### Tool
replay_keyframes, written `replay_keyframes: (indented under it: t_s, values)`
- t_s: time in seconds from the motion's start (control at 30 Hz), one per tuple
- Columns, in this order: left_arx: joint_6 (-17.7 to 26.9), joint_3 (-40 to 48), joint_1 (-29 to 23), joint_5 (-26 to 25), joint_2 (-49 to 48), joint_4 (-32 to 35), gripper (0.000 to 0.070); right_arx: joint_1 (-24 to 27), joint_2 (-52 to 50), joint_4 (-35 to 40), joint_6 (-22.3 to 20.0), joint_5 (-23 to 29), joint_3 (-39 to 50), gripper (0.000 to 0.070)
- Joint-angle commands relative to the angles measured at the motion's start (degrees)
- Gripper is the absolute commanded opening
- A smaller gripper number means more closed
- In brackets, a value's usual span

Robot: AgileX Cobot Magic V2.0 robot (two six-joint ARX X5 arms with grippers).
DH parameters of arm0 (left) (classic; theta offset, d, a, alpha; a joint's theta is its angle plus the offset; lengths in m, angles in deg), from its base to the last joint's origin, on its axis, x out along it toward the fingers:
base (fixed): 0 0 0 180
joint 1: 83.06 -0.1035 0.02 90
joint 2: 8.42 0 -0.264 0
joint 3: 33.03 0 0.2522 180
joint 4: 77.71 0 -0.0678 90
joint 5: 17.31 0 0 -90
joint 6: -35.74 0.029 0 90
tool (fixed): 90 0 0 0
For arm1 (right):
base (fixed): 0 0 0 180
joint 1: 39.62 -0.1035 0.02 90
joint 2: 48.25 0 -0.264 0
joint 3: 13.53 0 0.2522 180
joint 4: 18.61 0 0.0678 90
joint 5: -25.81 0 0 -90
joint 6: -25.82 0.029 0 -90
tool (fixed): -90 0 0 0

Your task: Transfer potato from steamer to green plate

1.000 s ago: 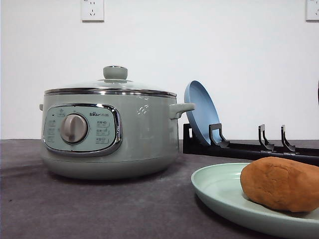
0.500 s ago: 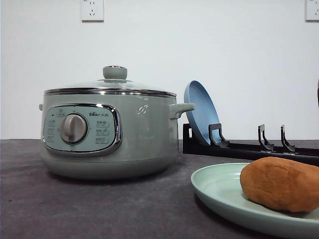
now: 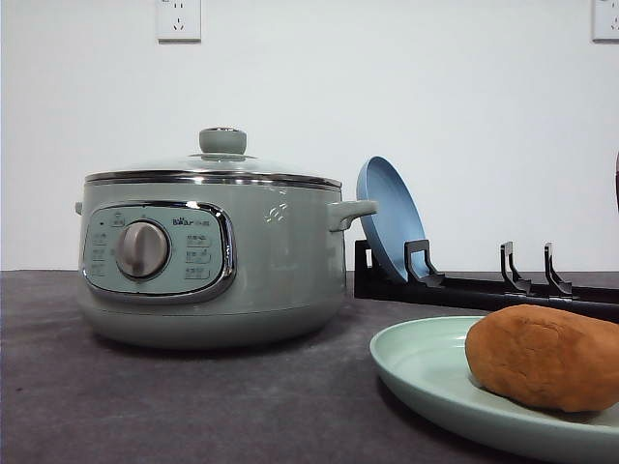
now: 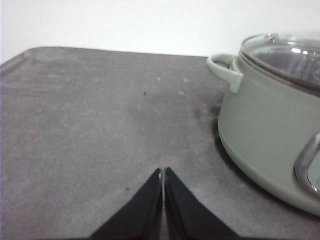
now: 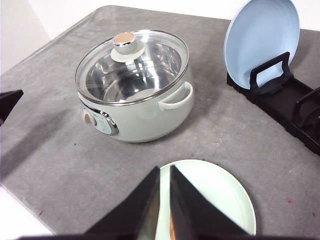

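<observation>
The potato (image 3: 546,358), orange-brown and lumpy, lies on the green plate (image 3: 426,372) at the front right of the table. The pale green steamer (image 3: 213,261) stands to the left with its glass lid (image 3: 222,155) on; through the lid its inside looks bare (image 5: 132,80). My right gripper (image 5: 164,169) hangs above the green plate (image 5: 220,195), its fingers together with a thin slit between them and nothing held. My left gripper (image 4: 163,171) is shut and empty, low over the grey table beside the steamer (image 4: 270,135).
A blue plate (image 3: 387,217) stands upright in a black rack (image 3: 484,290) behind the green plate, close to the steamer's right handle (image 3: 350,211). The table's left edge (image 4: 15,57) lies beyond the left gripper.
</observation>
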Motion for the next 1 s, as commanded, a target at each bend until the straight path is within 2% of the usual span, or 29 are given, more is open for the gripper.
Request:
replay_keyframes:
  t_s: [0.0,0.97]
  values:
    - [1.2,1.2,-0.1,0.2,-0.1,-0.5,0.0000,-0.4,0.2,0.7,-0.5,0.0,-1.1,0.0025]
    - [1.4,1.2,0.0,0.2,-0.1,-0.4,0.0000,-0.4,0.2,0.8,-0.5,0.0,-1.1,0.0025]
